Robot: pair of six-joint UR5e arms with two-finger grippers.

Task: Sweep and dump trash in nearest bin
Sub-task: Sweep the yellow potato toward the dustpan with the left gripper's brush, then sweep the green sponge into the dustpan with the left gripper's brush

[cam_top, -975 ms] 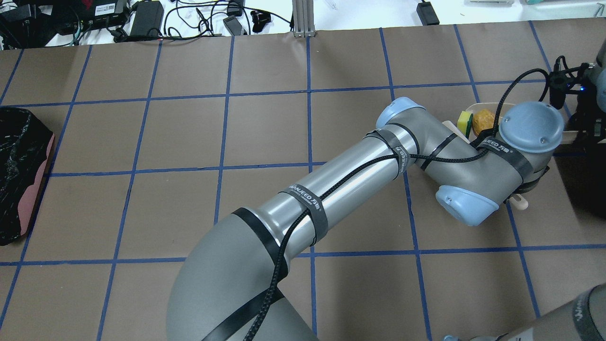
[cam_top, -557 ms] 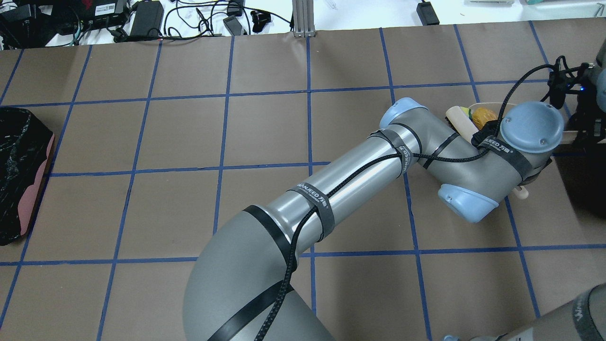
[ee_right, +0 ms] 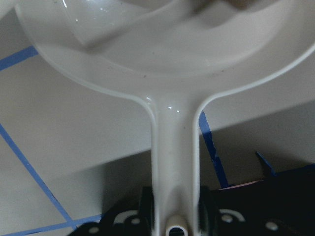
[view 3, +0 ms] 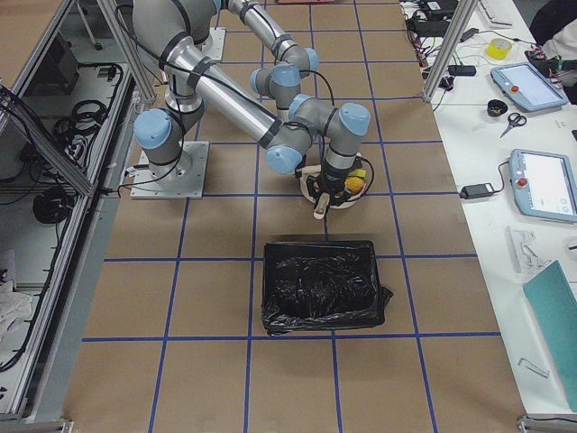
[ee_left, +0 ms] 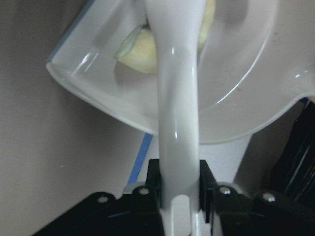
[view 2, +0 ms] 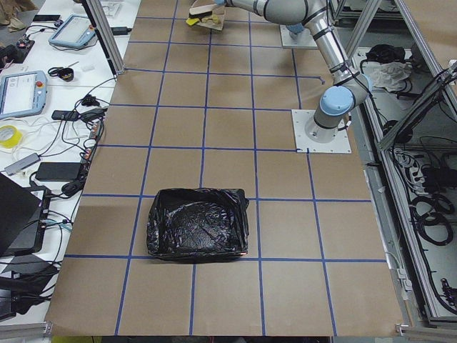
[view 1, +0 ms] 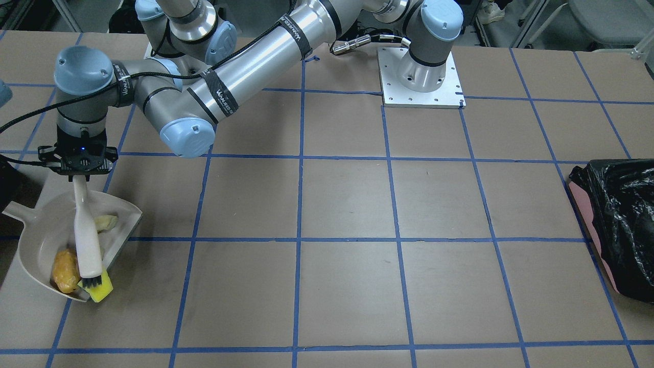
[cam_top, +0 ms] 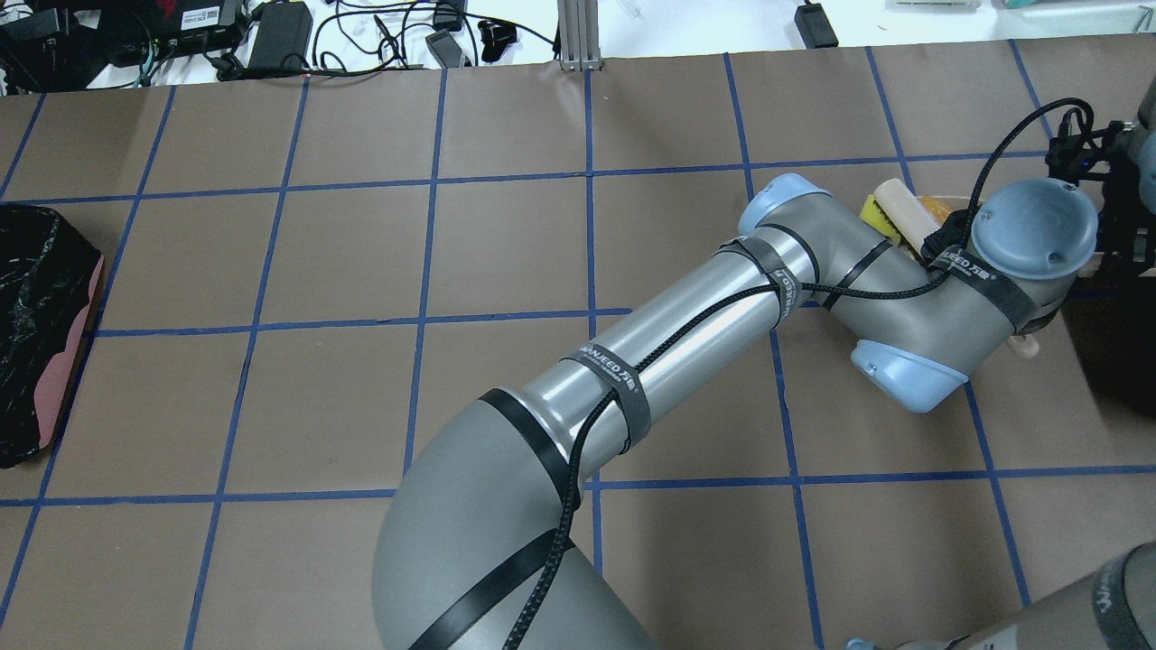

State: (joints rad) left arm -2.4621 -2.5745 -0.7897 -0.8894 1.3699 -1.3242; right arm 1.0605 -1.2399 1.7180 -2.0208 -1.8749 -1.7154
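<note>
My left gripper (view 1: 82, 171) is shut on the handle of a white brush (view 1: 86, 235) and reaches across to the robot's right side; the left wrist view (ee_left: 179, 194) shows the grip. The bristles rest on the green-and-yellow sponge piece (view 1: 100, 290) at the open lip of a white dustpan (view 1: 30, 240). The yellow-brown lump (view 1: 65, 271) and the pale crescent slice (view 1: 106, 222) lie inside the pan. My right gripper (ee_right: 174, 211) is shut on the dustpan's handle. In the overhead view the left arm hides most of the pan; the brush (cam_top: 903, 217) and sponge (cam_top: 872, 215) show.
A bin lined with a black bag (view 3: 320, 284) stands close beside the dustpan on the robot's right. A second black-bagged bin (view 1: 621, 225) stands at the far end on the robot's left. The brown table has blue tape grid lines.
My left arm has moved farther out and to the right, taking the brush across the pan. The brush now covers more of the lump, and the sponge shows on its other side.
</note>
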